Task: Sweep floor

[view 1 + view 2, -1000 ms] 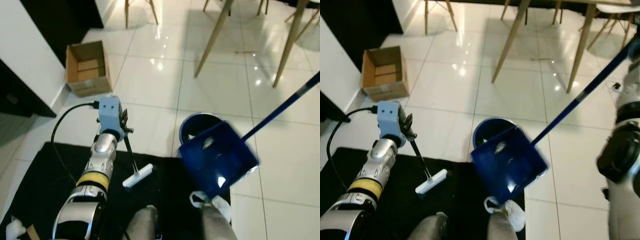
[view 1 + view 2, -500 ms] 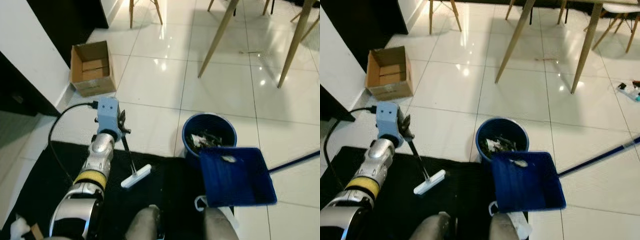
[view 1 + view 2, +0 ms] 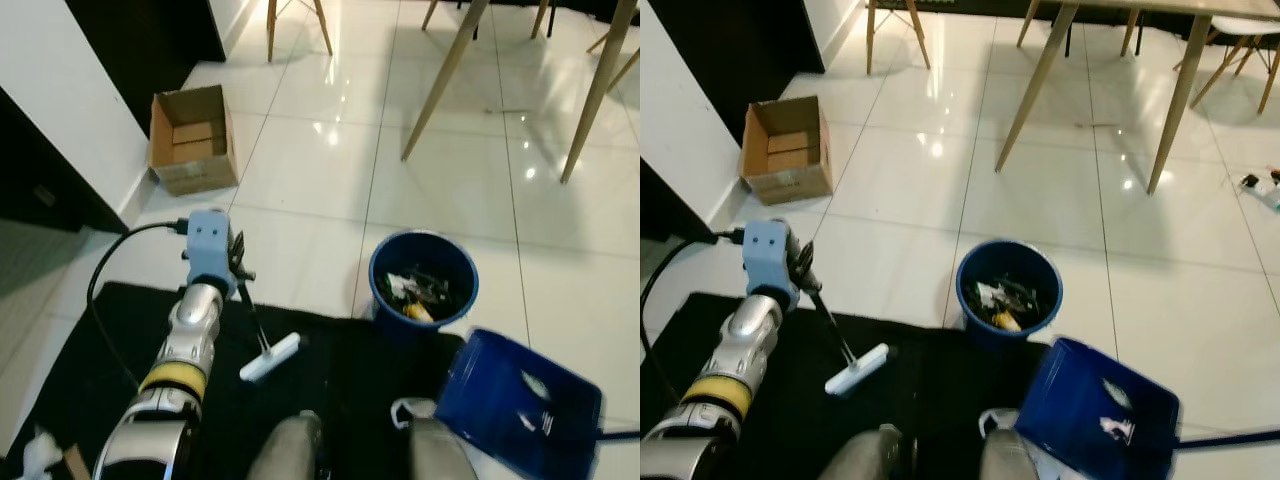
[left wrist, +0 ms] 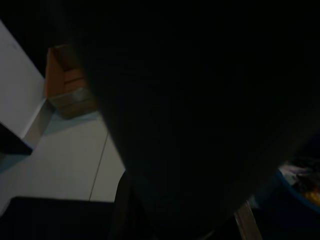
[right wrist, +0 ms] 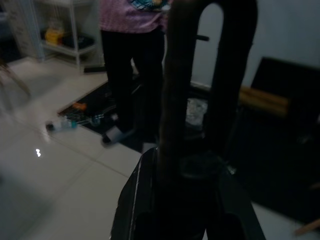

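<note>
The left gripper (image 3: 805, 272) pinches the thin black handle of a small brush (image 3: 856, 369), its two black fingers pressed onto the stick just below the blue wrist camera block (image 3: 768, 250). The stick slants down from the fingers to the white brush head, which lies on the black mat (image 3: 700, 330) near the mat's far edge, where the mat meets the glossy white tile floor (image 3: 1040, 190).

The blue bucket (image 3: 1009, 294) stands on the tiles at that same far edge of the mat, holding a heap of mixed rubbish with a yellow scrap among it. Just beside it, nearer the robot and toward its right, the blue dustpan (image 3: 1095, 415) sits tilted at the mat's right edge, with a couple of pale scraps lying on its inner face; its long blue handle (image 3: 1230, 438) runs off toward the right.

The right gripper (image 5: 197, 95) appears in its wrist view as two dark fingers around a dark handle with a looped end; whether they clamp it I cannot tell. Beyond them a person (image 5: 132, 60) in dark trousers and a pink top stands on the tiles.

An open cardboard box (image 3: 787, 150) rests on the floor by the white wall on the left, well apart from the bucket. Wooden table legs (image 3: 1035, 85) rise at the far side
</note>
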Motion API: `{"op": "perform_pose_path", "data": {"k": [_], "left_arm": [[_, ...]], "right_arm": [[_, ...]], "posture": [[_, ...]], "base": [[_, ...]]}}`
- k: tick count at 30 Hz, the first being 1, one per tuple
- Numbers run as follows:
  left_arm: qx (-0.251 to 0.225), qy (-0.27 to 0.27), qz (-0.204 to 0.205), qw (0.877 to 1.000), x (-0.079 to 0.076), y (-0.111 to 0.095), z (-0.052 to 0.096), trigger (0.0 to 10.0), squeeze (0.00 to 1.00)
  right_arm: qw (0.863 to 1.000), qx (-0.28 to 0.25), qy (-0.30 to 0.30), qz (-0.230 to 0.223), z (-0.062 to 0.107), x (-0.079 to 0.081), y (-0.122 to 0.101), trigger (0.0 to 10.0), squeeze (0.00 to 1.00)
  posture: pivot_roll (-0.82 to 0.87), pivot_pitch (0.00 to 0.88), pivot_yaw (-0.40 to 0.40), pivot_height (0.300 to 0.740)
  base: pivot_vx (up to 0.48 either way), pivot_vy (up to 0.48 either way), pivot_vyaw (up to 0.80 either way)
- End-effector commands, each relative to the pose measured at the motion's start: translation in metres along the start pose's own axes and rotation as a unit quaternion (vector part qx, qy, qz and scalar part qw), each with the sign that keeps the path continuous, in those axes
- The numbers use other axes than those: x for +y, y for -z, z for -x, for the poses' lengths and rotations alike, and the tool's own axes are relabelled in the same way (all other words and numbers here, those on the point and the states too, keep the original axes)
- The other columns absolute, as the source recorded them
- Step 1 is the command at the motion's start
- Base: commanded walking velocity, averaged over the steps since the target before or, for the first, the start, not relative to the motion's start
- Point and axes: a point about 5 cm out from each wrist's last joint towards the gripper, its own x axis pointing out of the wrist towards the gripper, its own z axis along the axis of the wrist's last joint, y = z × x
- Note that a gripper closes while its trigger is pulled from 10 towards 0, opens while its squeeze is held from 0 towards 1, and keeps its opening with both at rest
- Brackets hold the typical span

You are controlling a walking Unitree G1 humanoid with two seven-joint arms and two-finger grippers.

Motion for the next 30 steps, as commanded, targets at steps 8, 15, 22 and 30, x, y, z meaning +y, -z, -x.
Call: {"op": "perform_pose_path", "data": {"k": [8, 15, 22, 30], "left_arm": [[0.037, -0.003, -0.013, 0.999, -0.004, 0.021, 0.011, 10.0, 0.00], [0.024, 0.006, -0.003, 1.000, -0.020, 0.014, 0.009, 10.0, 0.00], [0.034, 0.002, 0.001, 0.999, -0.016, 0.018, 0.016, 10.0, 0.00], [0.042, 0.057, 0.021, 0.997, -0.013, 0.020, 0.032, 10.0, 0.00]], "right_arm": [[0.978, 0.094, -0.166, 0.086, 0.016, 0.063, 0.088, 10.0, 0.00], [0.951, 0.118, -0.269, 0.097, 0.054, 0.135, 0.150, 10.0, 0.00], [0.914, 0.206, -0.320, 0.136, 0.090, 0.171, 0.197, 10.0, 0.00], [0.877, 0.261, -0.375, 0.149, 0.106, 0.184, 0.209, 10.0, 0.00]], "posture": [[-0.07, 0.105, 0.021, 0.740], [-0.04, 0.112, -0.006, 0.740], [-0.01, 0.123, -0.028, 0.740], [0.01, 0.165, -0.030, 0.740]], "base": [[0.000, 0.000, 0.00], [0.000, 0.000, 0.00], [0.000, 0.000, 0.00], [0.000, 0.000, 0.00]]}}
